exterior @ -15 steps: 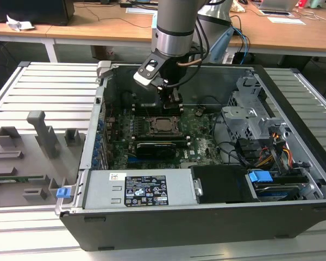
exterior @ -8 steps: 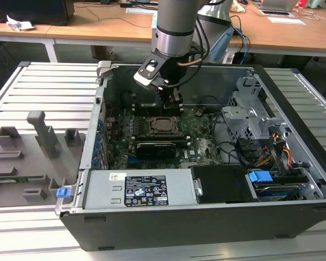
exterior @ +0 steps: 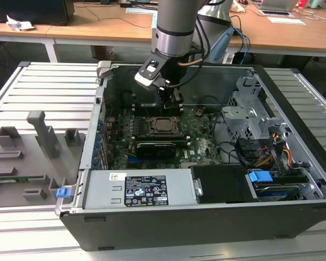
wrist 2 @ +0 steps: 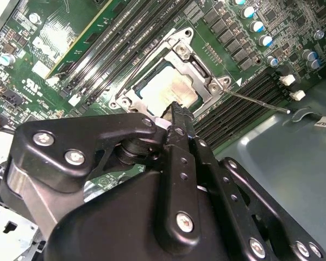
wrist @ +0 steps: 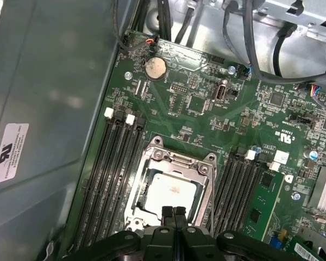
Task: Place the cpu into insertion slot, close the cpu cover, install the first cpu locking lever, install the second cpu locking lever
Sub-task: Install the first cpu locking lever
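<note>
The cpu (wrist: pixel 171 191) lies flat in the insertion slot (exterior: pixel 163 125) on the green board, its silvery top showing through the window of the cpu cover (wrist: pixel 176 161). The cover lies down over the socket. My gripper (wrist: pixel 174 211) is shut with nothing between its fingers, and its tips hover at the socket's edge, just over the cpu (wrist 2: pixel 165 87). In the second wrist view my gripper (wrist 2: pixel 177 109) points at the cover (wrist 2: pixel 198 60). A thin metal lever rod (wrist 2: pixel 261 102) sticks out sideways from one socket corner over the memory slots. In the exterior view my gripper (exterior: pixel 171 100) hangs just behind the socket.
Black memory slots (wrist: pixel 114 179) flank the socket on both sides. A long black card (exterior: pixel 160 145) lies in front of it. Cables and a drive cage (exterior: pixel 255 117) stand at the exterior view's right. The grey case wall (wrist: pixel 49 109) runs close beside the slots.
</note>
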`<state>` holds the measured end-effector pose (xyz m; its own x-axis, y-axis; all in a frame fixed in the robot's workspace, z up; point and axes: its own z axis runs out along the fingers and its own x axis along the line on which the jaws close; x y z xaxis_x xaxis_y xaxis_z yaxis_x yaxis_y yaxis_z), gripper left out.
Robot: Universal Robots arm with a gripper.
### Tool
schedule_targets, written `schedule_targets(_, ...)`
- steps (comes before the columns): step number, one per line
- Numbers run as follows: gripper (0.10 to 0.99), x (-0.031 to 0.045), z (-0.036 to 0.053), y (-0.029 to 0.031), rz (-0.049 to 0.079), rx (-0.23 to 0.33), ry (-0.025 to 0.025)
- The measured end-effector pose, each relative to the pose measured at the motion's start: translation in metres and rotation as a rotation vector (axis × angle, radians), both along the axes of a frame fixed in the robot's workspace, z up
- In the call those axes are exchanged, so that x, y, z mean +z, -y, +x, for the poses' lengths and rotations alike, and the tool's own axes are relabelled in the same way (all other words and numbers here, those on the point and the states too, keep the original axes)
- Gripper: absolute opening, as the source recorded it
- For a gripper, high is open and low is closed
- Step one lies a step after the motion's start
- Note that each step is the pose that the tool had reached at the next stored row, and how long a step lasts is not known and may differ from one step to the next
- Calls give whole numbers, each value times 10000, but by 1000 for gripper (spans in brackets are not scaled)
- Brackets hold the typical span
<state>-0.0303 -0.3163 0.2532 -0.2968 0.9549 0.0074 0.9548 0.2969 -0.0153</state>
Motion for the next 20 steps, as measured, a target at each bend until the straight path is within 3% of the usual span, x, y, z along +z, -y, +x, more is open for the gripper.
schedule_targets(20,106,0,0,0,0,650,0)
